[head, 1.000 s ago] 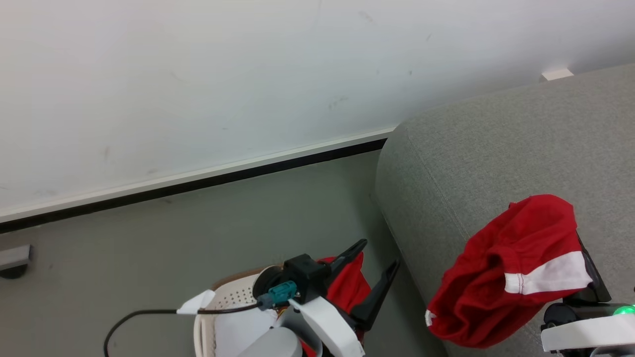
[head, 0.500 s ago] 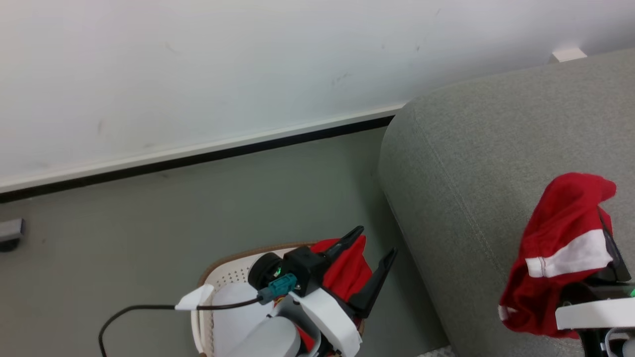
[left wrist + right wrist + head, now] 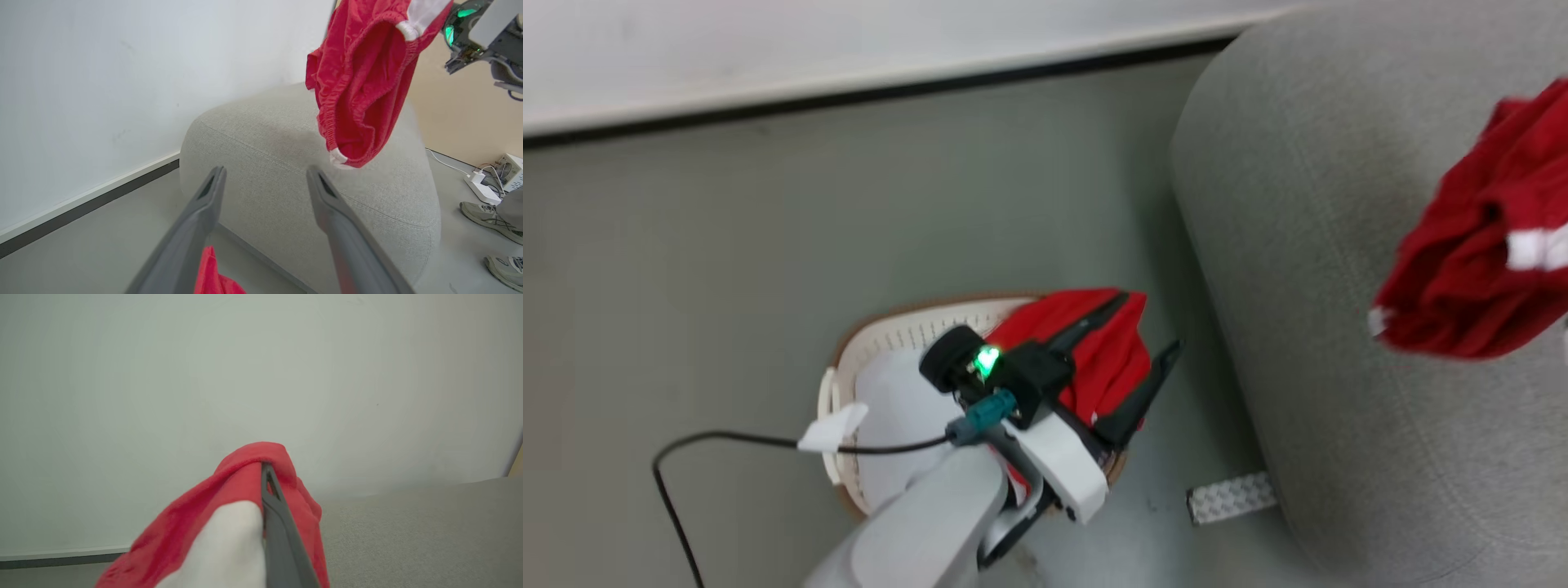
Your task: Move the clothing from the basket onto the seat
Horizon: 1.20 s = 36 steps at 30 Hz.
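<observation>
The right claw pinches red shorts hanging over the seat, while the left claw, spread wide, hovers above more red clothes in the basket.

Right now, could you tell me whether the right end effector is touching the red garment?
Touching. In the right wrist view the right end effector is shut on the red garment, the fabric bunched around its dark finger and hanging from it.

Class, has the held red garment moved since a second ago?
Yes. The red garment has shifted right, from the seat's left edge further over it.
</observation>
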Tool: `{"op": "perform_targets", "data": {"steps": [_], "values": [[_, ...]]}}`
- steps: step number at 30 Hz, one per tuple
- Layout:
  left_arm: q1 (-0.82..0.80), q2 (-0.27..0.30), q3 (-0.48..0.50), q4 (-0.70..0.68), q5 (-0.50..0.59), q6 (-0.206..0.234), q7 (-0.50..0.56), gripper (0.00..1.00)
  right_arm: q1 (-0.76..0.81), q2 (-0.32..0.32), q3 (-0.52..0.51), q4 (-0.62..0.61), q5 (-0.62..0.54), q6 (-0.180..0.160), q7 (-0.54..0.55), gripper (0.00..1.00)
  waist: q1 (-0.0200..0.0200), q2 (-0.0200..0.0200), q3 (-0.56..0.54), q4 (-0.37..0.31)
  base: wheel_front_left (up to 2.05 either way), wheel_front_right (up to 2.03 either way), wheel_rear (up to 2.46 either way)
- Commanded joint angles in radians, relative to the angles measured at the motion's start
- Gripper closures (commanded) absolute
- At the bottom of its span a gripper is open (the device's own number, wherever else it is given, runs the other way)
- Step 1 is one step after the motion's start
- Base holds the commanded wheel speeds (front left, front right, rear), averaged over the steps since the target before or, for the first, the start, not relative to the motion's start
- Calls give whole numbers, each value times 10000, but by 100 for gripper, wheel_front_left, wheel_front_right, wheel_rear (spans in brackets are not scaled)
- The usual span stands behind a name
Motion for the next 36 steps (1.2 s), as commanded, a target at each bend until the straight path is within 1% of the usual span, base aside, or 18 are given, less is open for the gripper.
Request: {"op": "perform_targets", "data": {"steps": [1, 5, 8, 14, 17, 20, 23, 25, 27, 29, 30, 32, 33, 34, 36], "values": [[-310, 162, -35, -50, 120, -16, 17, 0, -638, -248, 16, 248, 77, -17, 117, 100, -1, -1, 1011, 215, 0, 0, 0], [-817, 376, -78, -148, 207, -40, 90, 0, -2011, -829, -177, 1089, 144, -17, 382, 100, -1, -1, 1946, 305, 0, 0, 0], [-1074, 492, -160, -254, 243, -56, 160, 0, -3108, -1344, -477, 2058, 122, -17, 493, 100, -1, -1, 2492, 450, 0, 0, 0], [-1360, 733, -142, -437, 197, -29, 194, 0, -4550, -2334, -1129, 4020, -622, -17, 231, 100, -1, -1, 3195, 811, 0, 0, 0], [-1415, 827, -86, -476, 148, 4, 172, 0, -4920, -2553, -1364, 4888, -1130, -17, 90, 100, -1, -1, 3386, 976, 0, 0, 0], [-1436, 892, -56, -515, 97, 56, 152, 0, -5181, -2505, -1500, 5626, -1766, -17, 20, 100, -1, -1, 3541, 1064, 0, 0, 0], [-1465, 929, -40, -545, 77, 81, 144, 0, -5230, -2261, -1336, 6435, -2481, -17, 698, 100, -1, -1, 3636, 1111, 0, 0, 0], [-1468, 892, -24, -637, 12, 70, 114, 0, -5378, -2222, -1262, 6830, -2873, -18, 1219, 100, -1, -1, 3680, 1125, 0, 0, 0], [-1387, 861, -6, -761, -113, 48, 81, 0, -5410, -2246, -956, 7081, -3536, -18, 1680, 100, -1, -1, 3692, 1125, 0, 0, 0], [-1269, 876, 13, -728, -162, 57, 69, 0, -5478, -2233, -865, 7197, -3976, -18, 1883, 75, -1, -1, 3627, 1139, 0, 0, 0], [-1202, 853, 43, -668, -213, 107, 64, 0, -5464, -2182, -854, 7209, -4143, -18, 1930, 70, -1, -1, 3565, 1149, 0, 0, 0], [-1143, 804, 89, -544, -268, 179, 44, 0, -5341, -2037, -844, 7203, -4499, -18, 2072, 55, -1, -1, 3399, 1166, 0, 0, 0], [-1120, 787, 110, -498, -297, 174, 31, 0, -5258, -2008, -829, 7168, -4678, -18, 2148, 23, -1, -1, 3300, 1176, 0, 0, 0], [-1091, 777, 114, -445, -301, 195, 23, 0, -5160, -2013, -790, 7117, -4856, -18, 2254, 0, -1, -1, 3192, 1189, 0, 0, 0], [-1023, 758, 118, -341, -299, 228, 11, 0, -4980, -1924, -774, 6962, -5184, -18, 2452, 0, -1, -1, 2941, 1206, 0, 0, 0]]}}
